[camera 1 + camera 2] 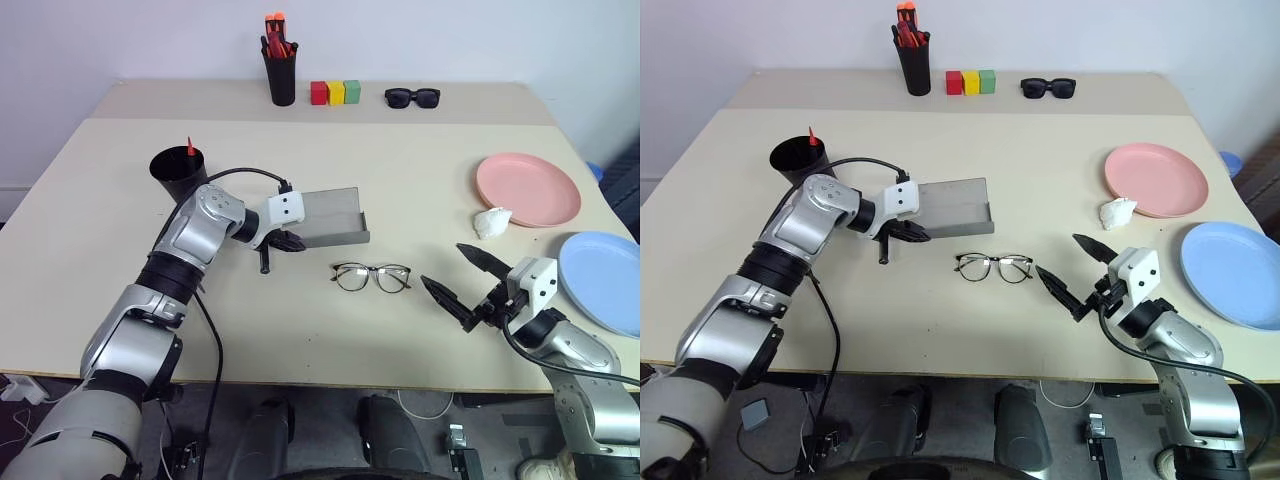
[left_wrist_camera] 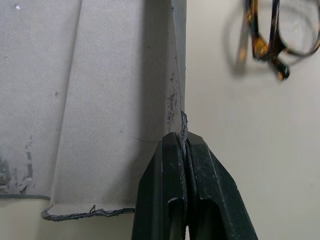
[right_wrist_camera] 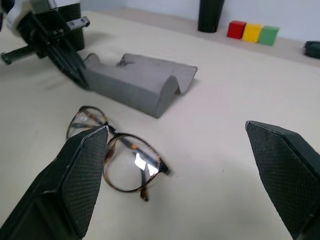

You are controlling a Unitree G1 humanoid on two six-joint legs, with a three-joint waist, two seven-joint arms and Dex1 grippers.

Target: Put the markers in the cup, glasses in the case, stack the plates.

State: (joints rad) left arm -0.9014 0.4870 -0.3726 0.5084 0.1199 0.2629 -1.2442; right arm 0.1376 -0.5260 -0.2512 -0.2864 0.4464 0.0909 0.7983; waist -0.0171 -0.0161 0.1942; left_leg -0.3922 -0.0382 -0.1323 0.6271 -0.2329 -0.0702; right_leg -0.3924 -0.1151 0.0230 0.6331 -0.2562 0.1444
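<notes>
A big tan bench (image 1: 330, 180). The left gripper (image 1: 283, 241) has its jaws pinched tight on the grey case (image 1: 333, 218) edge. The glasses (image 1: 371, 277) lie at its 5 o'clock. The right gripper (image 1: 463, 284) jaws are wide open. A thin pinch could slip and the case might snap shut.

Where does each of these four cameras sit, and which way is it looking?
Left eye: on the head, looking down over the table; both arms show.
Right eye: beside it, same scene.
Left wrist: looks along the shut left tool, pinching the case edge.
Right wrist: looks level between the open right tool fingers at the glasses.
Shared: both wrist views show glasses and case; the right one also shows the left tool.
</notes>
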